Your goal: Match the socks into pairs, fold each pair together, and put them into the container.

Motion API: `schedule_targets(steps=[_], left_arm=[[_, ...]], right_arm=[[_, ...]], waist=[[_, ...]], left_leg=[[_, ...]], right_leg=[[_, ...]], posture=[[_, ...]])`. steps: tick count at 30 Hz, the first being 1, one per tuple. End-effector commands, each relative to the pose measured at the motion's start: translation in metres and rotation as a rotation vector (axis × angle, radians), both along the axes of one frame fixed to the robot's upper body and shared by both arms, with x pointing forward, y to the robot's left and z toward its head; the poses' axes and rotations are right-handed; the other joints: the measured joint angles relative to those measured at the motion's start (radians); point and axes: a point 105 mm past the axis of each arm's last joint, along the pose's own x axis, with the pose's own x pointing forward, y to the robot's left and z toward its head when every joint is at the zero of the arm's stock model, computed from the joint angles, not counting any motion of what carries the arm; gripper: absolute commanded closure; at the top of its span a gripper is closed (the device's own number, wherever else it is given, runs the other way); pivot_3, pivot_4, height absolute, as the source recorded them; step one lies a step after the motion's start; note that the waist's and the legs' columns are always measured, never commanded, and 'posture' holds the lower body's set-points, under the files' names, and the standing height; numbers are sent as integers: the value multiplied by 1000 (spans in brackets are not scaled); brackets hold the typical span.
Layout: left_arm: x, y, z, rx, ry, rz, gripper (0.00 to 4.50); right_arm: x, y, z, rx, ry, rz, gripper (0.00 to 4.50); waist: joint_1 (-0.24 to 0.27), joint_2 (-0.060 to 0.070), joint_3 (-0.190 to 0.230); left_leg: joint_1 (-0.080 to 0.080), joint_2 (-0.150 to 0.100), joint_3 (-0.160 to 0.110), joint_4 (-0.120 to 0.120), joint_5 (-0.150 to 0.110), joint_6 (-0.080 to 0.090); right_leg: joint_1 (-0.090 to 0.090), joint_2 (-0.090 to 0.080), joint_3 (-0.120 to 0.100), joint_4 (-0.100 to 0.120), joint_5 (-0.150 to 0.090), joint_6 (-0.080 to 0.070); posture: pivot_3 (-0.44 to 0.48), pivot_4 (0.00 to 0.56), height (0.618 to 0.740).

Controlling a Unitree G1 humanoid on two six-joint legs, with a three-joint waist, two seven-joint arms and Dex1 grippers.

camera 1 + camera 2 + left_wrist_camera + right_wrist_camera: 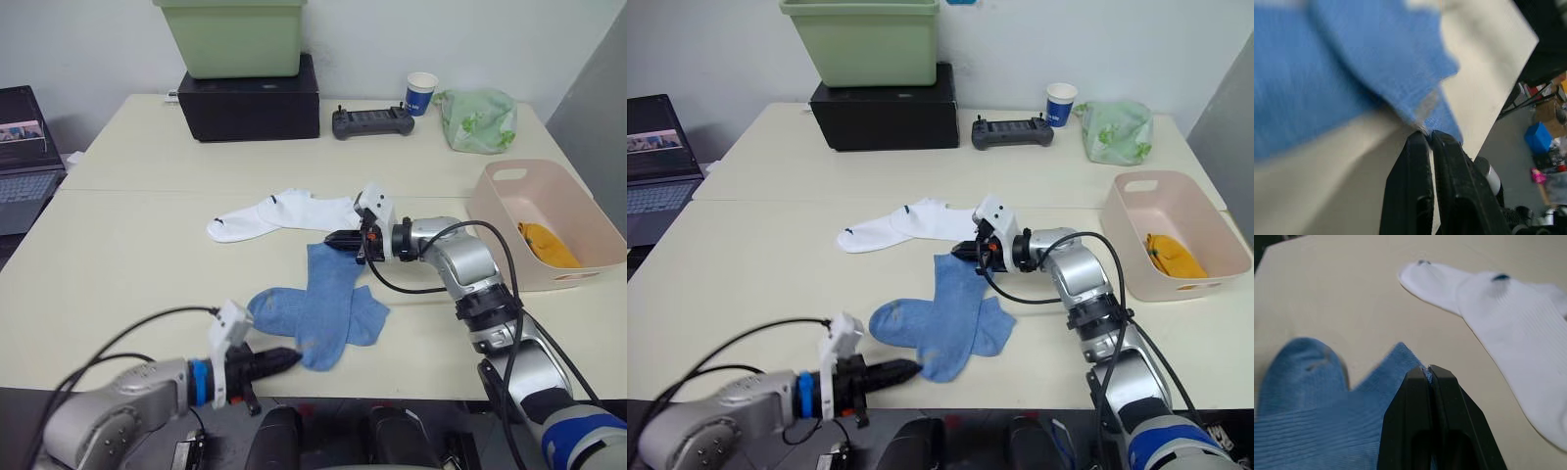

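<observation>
Two light blue socks [328,299] lie crossed in the middle of the table. My left gripper [296,358] is shut on the near end of one light blue sock [1400,68], pinching its edge between the fingertips. My right gripper [330,238] is shut on the far end of a light blue sock [1327,416]. Two white socks [279,212] with dark marks lie overlapped just beyond the right gripper. The pale pink container [509,211] stands at the right, and mustard-orange socks [549,245] rest inside it.
A light green bin [235,34] sits on a black box [250,98] at the back. A black controller [370,121], a paper cup [422,93] and a pale green plastic bag [477,119] are at the back right. A laptop [24,147] is at the far left.
</observation>
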Motion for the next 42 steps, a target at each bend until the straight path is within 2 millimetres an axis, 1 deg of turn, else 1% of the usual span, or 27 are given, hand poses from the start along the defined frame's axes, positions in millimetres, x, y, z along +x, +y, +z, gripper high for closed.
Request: schedule_targets(steps=[1,2,3,5,8,9,11,12,14,17,19,21,24,28,30,34,39,40,42], left_arm=[[12,7,40,4,-153,-50,4312],[19,9,48,14,-182,-53,4312],[26,11,55,22,-216,-46,4141],[39,13,61,38,-264,-21,3787],[45,9,64,76,-293,-77,2880],[46,9,61,98,-288,-91,2528],[59,12,50,178,-342,-76,1905],[66,12,49,204,-387,-79,1621],[75,6,52,187,-430,-91,1001],[90,-4,53,232,-508,-131,43],[104,-8,50,289,-563,-146,17],[106,-13,43,311,-567,-210,17],[110,-17,36,354,-596,-260,17],[114,-27,36,326,-618,-303,872],[117,-30,39,304,-625,-305,1577],[119,-31,40,295,-625,-311,2806],[118,-28,38,292,-611,-313,4403],[118,-29,38,283,-606,-311,4481],[116,-29,39,275,-602,-311,4500]], right_arm=[[-10,1,20,45,-61,20,4500],[-11,1,21,48,-69,17,4500],[-12,1,21,48,-78,12,4500],[-13,1,21,46,-89,9,4500],[-15,2,21,49,-98,8,4500],[-15,2,21,52,-97,3,4500],[-17,3,23,67,-105,6,4500],[-19,4,25,79,-108,13,4500],[-24,6,26,80,-108,30,4500],[-27,8,23,71,-111,40,4500],[-30,10,22,78,-119,47,4500],[-34,12,21,79,-122,58,4500],[-39,14,21,81,-128,78,4500],[-42,15,23,96,-128,82,4500],[-44,15,23,95,-129,84,4500],[-45,15,23,95,-129,77,4500],[-44,14,23,106,-124,57,4500],[-43,14,22,110,-121,50,4500],[-40,13,24,125,-115,28,3962]], waist=[[1,0,0],[2,0,0],[3,0,0],[4,0,0],[4,-1,0],[2,-1,0],[0,-1,0],[1,-1,0],[5,-1,0],[10,-1,1],[11,-1,1],[11,-1,1],[9,-1,1],[10,-1,1],[10,-1,1],[10,-1,1],[10,-1,1],[10,-1,1],[10,-1,1]], left_leg=[[0,0,0,0,0,0],[0,0,1,0,0,0],[0,-1,1,0,0,0],[0,-1,1,0,0,0],[-1,0,3,0,0,0],[-1,0,3,0,0,0],[-1,0,4,-1,0,0],[0,0,4,-2,0,0],[-1,0,4,-3,0,0],[-1,0,4,-3,0,0],[-1,0,4,-3,0,0],[-1,0,5,-3,0,0],[-2,0,6,-3,0,0],[-6,2,5,-2,0,0],[-8,2,5,-1,0,0],[-15,2,5,5,0,0],[-15,1,5,6,0,0],[-15,1,5,6,0,0],[-15,1,5,6,0,0]], right_leg=[[0,0,0,0,0,0],[0,0,1,-1,0,0],[0,0,1,-1,0,0],[0,0,1,-2,0,0],[-1,0,1,-2,0,0],[-1,1,2,-2,0,0],[-2,1,3,-2,0,0],[-2,1,4,-2,0,0],[-3,2,4,-2,0,0],[-3,2,4,-2,0,0],[-3,2,4,-2,0,0],[-3,4,3,-2,0,0],[-5,4,3,-2,0,0],[-8,4,3,-1,0,0],[-11,4,3,0,0,0],[-19,5,3,7,0,0],[-21,5,3,13,0,0],[-21,5,3,13,0,0],[-21,5,3,13,0,0]], posture=[[0,150,740],[0,150,740],[0,150,740],[0,150,740],[0,150,740],[0,150,740],[0,150,740],[0,150,740],[0,150,740],[0,150,740],[0,150,740],[0,150,740],[0,150,740],[0,150,740],[0,150,740],[0,150,740],[0,150,740],[0,150,740],[0,150,740]])
